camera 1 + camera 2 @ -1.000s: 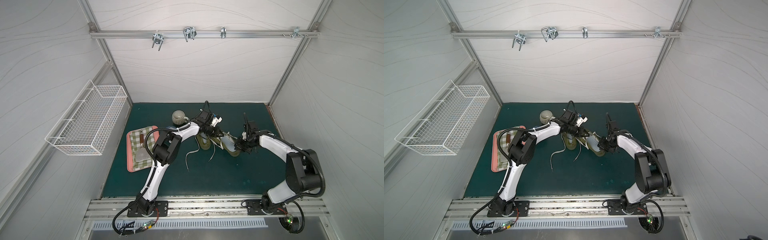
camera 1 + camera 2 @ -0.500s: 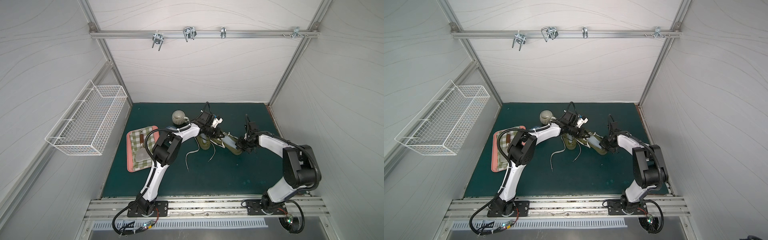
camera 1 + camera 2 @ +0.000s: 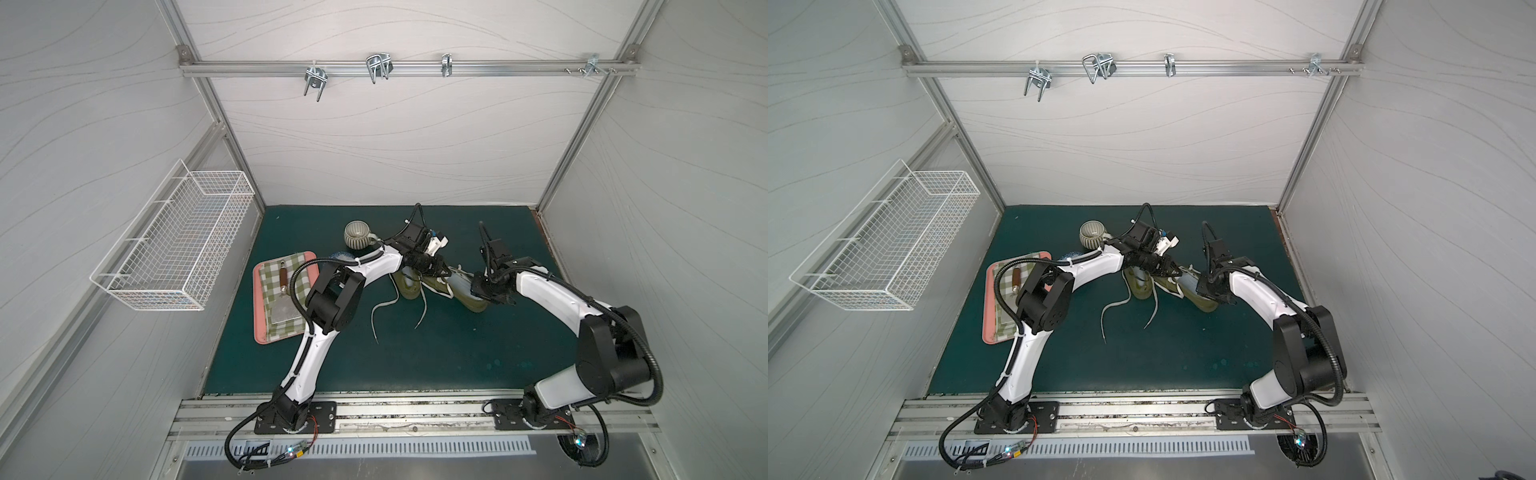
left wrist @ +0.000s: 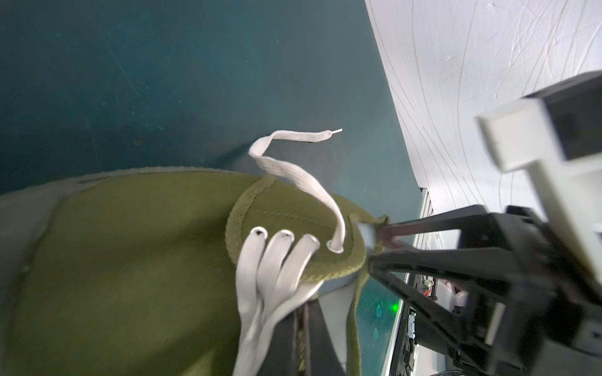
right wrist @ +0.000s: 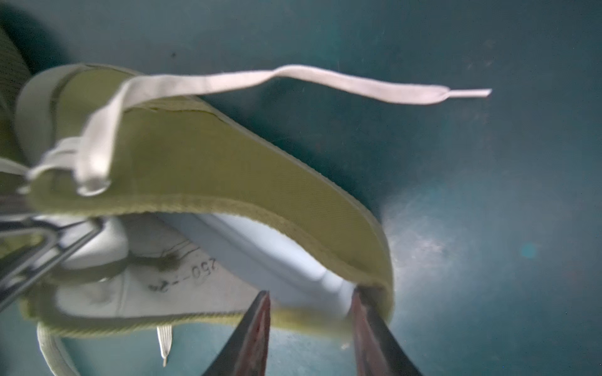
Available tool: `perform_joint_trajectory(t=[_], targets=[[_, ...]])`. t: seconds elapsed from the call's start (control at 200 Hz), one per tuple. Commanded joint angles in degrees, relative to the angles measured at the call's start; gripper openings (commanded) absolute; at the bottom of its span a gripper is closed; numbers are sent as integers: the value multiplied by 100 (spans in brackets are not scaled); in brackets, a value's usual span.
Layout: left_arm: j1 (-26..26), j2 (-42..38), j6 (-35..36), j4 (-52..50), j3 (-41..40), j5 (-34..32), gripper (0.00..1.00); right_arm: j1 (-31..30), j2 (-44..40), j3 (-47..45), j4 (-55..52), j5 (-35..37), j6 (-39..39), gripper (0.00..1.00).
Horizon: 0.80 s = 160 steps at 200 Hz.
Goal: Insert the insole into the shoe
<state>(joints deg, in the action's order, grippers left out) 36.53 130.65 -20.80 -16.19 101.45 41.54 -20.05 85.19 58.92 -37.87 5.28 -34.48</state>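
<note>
An olive canvas shoe (image 3: 467, 296) (image 3: 1202, 300) lies on the green mat, heel towards my right arm. The pale blue insole (image 5: 260, 247) (image 3: 457, 282) sits inside it, its heel end at the heel rim. My left gripper (image 3: 440, 272) (image 3: 1172, 272) (image 4: 306, 341) is shut on the shoe's upper edge by the laces. In the right wrist view my right gripper (image 5: 311, 299) (image 3: 478, 289) (image 3: 1204, 286) is open at the heel. Its fingertips (image 5: 257, 312) stand apart on either side of the insole's end and the heel rim.
A second olive shoe (image 3: 409, 284) lies just left of the first, with white laces (image 3: 382, 311) trailing over the mat. Behind it stands a ribbed mug (image 3: 357, 235). A pink tray (image 3: 259, 307) with a checked cloth is at the left, and a wire basket (image 3: 174, 237) hangs on the left wall.
My right gripper has pressed a little towards the shoe's heel and its jaws now stand apart. The left gripper keeps its hold in the same place.
</note>
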Motion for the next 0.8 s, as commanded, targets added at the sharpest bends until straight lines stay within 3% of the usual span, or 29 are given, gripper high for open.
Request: perform_joint_trajectory(t=[0.0, 0.08, 0.155, 0.42, 0.655, 0.795], targets=[[40, -114, 128, -25, 284, 38, 0, -21, -257, 268, -551, 328, 239, 49], [47, -113, 129, -25, 288, 38, 0, -16, -409, 288, -615, 310, 292, 56], [46, -119, 137, -25, 287, 38, 0, -18, -492, 299, -606, 219, 355, 55], [46, -97, 132, -34, 288, 46, 0, -169, -44, 495, -239, -374, 537, 13], [47, -61, 119, -56, 333, 46, 0, -226, 1244, 164, 274, -810, 307, 7], [46, -66, 164, -97, 307, 47, 0, -227, 1336, -65, 446, -923, 257, 6]])
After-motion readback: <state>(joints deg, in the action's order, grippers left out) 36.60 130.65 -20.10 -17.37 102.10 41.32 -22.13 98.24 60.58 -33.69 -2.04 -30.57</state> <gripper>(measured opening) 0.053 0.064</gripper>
